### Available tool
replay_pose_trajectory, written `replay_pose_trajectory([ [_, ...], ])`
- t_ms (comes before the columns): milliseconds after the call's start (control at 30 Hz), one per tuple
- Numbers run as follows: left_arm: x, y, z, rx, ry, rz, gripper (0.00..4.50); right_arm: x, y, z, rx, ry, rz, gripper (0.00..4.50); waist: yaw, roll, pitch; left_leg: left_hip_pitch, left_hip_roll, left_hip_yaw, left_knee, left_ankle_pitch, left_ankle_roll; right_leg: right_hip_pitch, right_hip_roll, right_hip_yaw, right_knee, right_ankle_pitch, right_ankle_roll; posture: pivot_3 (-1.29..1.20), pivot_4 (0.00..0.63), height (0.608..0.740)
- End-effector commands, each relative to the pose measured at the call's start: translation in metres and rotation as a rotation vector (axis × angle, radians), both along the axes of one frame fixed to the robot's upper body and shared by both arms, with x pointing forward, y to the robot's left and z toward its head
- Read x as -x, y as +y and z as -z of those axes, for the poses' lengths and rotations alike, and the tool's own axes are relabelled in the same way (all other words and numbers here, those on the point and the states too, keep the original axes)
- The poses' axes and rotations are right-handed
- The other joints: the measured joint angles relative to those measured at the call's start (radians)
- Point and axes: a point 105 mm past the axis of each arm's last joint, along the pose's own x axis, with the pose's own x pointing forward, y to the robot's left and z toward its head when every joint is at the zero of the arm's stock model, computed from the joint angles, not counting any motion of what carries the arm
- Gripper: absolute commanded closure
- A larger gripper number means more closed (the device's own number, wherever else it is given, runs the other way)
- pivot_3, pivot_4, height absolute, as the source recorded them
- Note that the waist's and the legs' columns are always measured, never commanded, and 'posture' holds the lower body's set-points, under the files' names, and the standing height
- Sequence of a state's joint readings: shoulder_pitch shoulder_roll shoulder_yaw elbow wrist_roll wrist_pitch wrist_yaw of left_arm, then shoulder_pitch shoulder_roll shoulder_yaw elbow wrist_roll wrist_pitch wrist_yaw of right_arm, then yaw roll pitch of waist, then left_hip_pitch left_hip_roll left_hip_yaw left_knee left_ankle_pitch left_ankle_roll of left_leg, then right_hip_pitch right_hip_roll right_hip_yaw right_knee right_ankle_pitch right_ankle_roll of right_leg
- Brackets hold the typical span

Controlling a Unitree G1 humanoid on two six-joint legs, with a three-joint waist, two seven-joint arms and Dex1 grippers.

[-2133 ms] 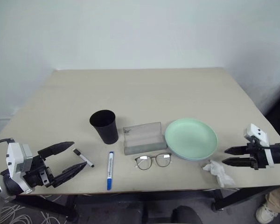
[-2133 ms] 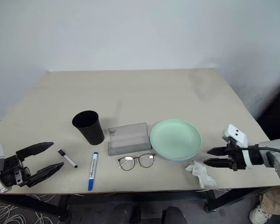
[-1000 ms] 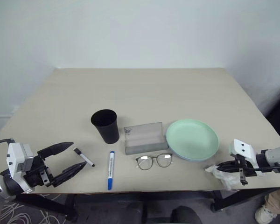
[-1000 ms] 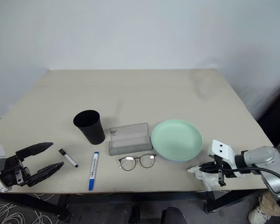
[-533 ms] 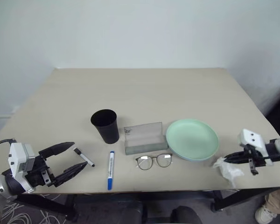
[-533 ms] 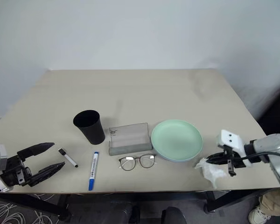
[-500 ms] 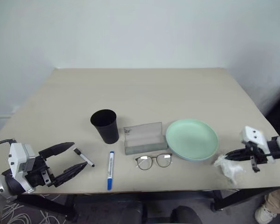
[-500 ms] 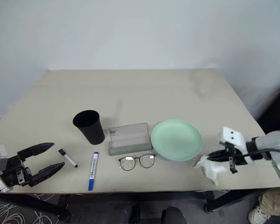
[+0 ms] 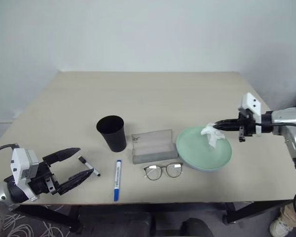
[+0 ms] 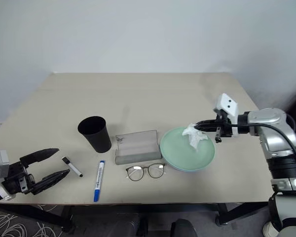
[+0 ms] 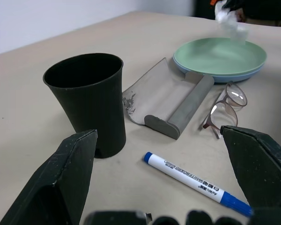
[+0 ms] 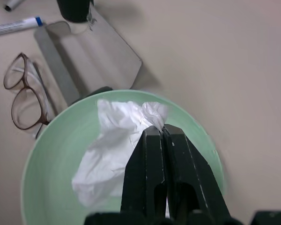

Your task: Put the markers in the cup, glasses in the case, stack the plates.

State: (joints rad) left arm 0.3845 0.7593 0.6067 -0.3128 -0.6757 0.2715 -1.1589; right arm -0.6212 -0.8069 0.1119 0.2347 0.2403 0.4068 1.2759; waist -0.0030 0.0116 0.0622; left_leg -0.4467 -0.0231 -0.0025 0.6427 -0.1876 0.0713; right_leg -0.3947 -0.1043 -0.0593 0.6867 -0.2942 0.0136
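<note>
My right gripper (image 9: 218,126) is shut on a crumpled white tissue (image 9: 210,135), which hangs just above the mint green plate (image 9: 200,150). That plate rests on the light blue plate (image 11: 215,77). To its left lies the open grey case (image 9: 151,145), with the glasses (image 9: 162,170) in front of it. The black cup (image 9: 111,132) stands upright left of the case. A blue-capped marker (image 9: 117,179) lies near the front edge, and a short marker with black ends (image 9: 89,167) lies further left. My left gripper (image 9: 86,160) stands open at the front left, its fingertips by the short marker.
The beige table (image 9: 153,94) runs back to a white wall. Its front edge passes close below the glasses and the blue-capped marker, and its right edge lies well beyond the plates.
My right gripper closed on the tissue at the table's front right edge, then lifted it up and to the left over the green plate. The left gripper stayed put.
</note>
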Motion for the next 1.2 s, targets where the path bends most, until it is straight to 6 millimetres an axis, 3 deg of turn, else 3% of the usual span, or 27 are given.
replay_pose_trajectory([
  [33,-0.001,-0.001,-0.005,-0.031,-0.014,0.017,0.00,-0.007,-0.001,0.002,0.027,-0.020,0.031,4.46,0.004,0.000,0.000,0.000,0.000,0.000,0.000,0.000,0.000,0.000,0.000,0.000,0.000,0.000,0.000,0.00,0.000,0.695],
  [133,-0.003,-0.003,-0.006,-0.042,-0.006,0.031,0.00,-0.005,0.002,0.009,0.034,-0.001,0.024,3.92,0.008,0.000,0.000,0.000,0.000,0.000,0.000,0.000,0.000,0.000,0.000,0.000,0.000,0.000,0.000,0.00,0.000,0.695],
  [267,-0.010,-0.009,-0.011,-0.066,-0.005,0.080,0.00,-0.003,0.000,-0.002,0.020,-0.017,-0.004,2.61,0.009,0.000,0.000,0.000,0.000,0.000,0.000,0.000,0.000,0.000,0.001,0.000,0.000,0.001,0.000,0.00,0.000,0.695],
  [500,-0.044,-0.039,-0.018,-0.110,-0.024,0.218,0.00,0.009,0.001,-0.018,0.015,-0.026,-0.121,2.61,0.015,0.000,0.000,0.001,-0.001,0.000,0.001,0.000,0.000,0.001,0.001,-0.001,0.000,0.002,0.003,0.00,0.000,0.695],
  [733,-0.081,-0.091,-0.022,-0.165,-0.059,0.435,0.00,0.023,0.016,-0.028,-0.003,-0.009,-0.281,2.61,0.015,0.000,0.000,0.001,-0.001,0.001,0.002,0.001,0.001,0.002,0.003,-0.005,0.000,0.005,0.007,0.00,0.000,0.695],
  [1033,-0.087,-0.131,-0.010,-0.284,-0.071,0.680,0.00,0.026,0.007,-0.031,-0.008,-0.021,-0.296,2.61,0.016,0.000,0.000,0.001,-0.002,0.003,0.004,0.002,0.003,0.003,0.003,-0.004,0.000,0.006,0.008,0.00,0.000,0.695],
  [1200,-0.092,-0.157,-0.002,-0.285,-0.104,0.731,0.00,0.024,0.005,-0.028,-0.013,-0.024,-0.270,2.61,0.016,0.000,0.000,0.001,-0.002,0.003,0.005,0.003,0.005,0.004,0.002,-0.004,0.000,0.006,0.009,0.00,0.000,0.695],
])
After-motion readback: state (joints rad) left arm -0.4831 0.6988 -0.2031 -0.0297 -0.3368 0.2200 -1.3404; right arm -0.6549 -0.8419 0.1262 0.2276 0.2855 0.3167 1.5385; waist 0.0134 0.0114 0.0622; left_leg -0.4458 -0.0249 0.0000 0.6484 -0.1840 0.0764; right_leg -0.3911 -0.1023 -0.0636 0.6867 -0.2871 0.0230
